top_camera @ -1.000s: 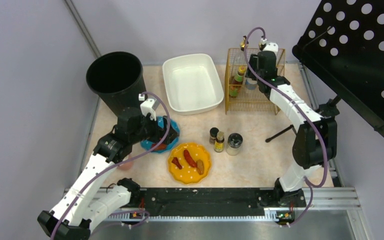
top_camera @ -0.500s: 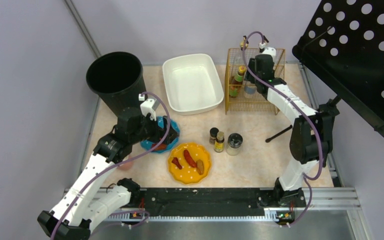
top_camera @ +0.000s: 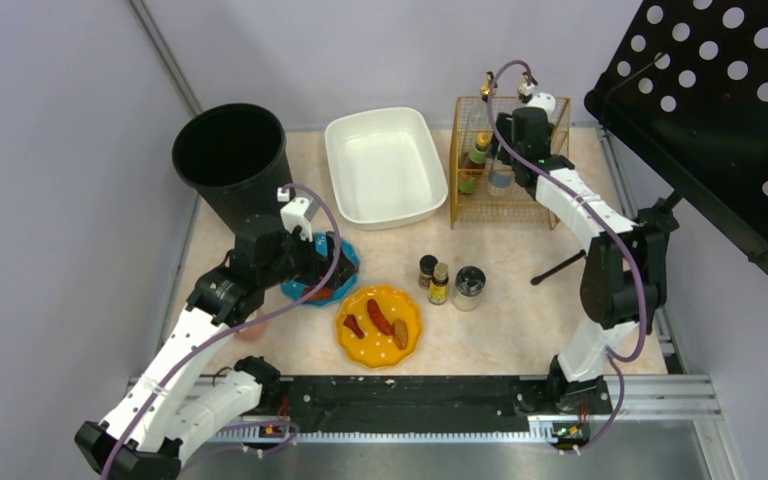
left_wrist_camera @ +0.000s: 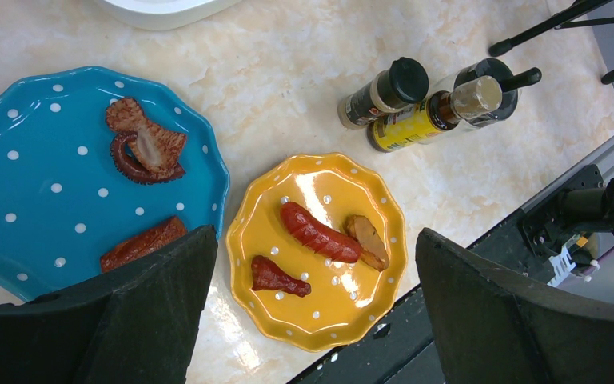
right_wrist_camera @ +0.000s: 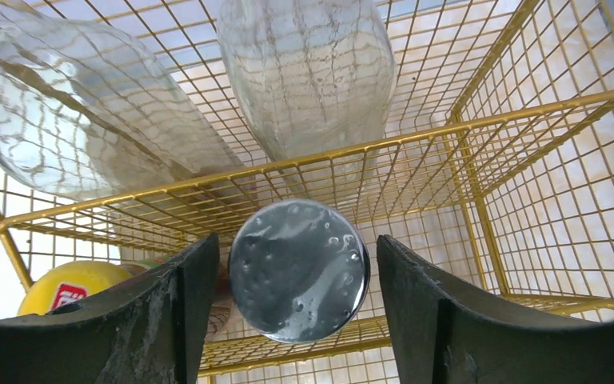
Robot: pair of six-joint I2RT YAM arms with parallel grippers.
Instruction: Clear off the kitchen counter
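Kitchen counter (left_wrist_camera: pixel 480 188): beneath left gripper (left_wrist_camera: pixel 313 236), jaws wide apart. Right gripper (right_wrist_camera: pixel 296 240): jaws apart, flanking silver jar lid (right_wrist_camera: pixel 300 276) in gold basket (right_wrist_camera: pixel 528 110). Red cap logo (right_wrist_camera: pixel 68 296) unreadable.

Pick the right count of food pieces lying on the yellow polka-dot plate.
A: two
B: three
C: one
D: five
B: the yellow plate carries a sausage, a small dark red piece and a brown piece, and nothing else.
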